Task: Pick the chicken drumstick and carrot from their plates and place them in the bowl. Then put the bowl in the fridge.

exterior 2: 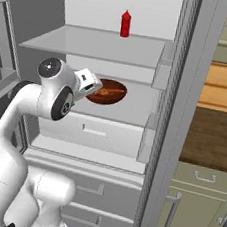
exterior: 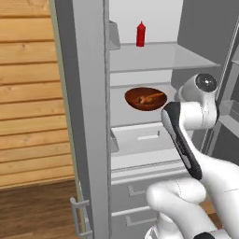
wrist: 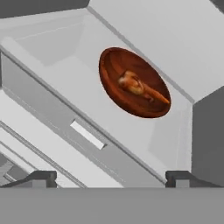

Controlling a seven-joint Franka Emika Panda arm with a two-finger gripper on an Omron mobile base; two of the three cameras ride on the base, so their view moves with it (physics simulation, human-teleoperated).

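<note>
1. The bowl [exterior: 145, 99] is sitting on a glass shelf [exterior: 140, 119] inside the open fridge [exterior: 88, 116], above a white drawer [exterior: 144, 140].
2. The chicken drumstick [wrist: 131, 83] and carrot [wrist: 155, 94] are lying together inside the bowl, touching.
3. The end effector [wrist: 111, 177] is hanging in front of the shelf, fingers spread wide apart and gripping nothing.
4. A red bottle [exterior: 140, 34] is standing on the shelf above.

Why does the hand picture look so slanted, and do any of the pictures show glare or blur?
Hand view: the camera is rolled, so the fridge shelf runs diagonally; the bowl is sharp, with soft shading and no glare. Left base view: flat, even light, and the bowl has crisp edges. Right base view: the same flat light, with the arm covering part of the bowl.
</note>
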